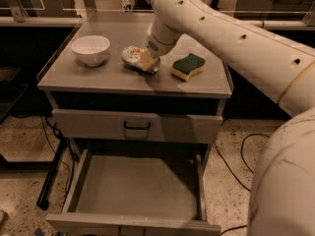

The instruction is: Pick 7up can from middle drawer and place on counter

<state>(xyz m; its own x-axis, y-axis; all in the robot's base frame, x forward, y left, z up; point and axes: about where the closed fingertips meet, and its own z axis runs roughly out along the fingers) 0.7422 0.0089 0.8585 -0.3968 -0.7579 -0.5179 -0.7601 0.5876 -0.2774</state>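
The robot's hand [149, 59] meets the dented silvery-white 7up can [132, 56], which lies on the flat grey metal table [98, 77] between a white bowl [90, 49] and a green sponge [188, 65]. Its grip cannot be told. The can is likely light, thin-walled and slippery, best held gently mid-body.

Speckled terrazzo floor [24, 146], dim benches [39, 21] behind, low light, tool [143, 60] at counter [98, 77]
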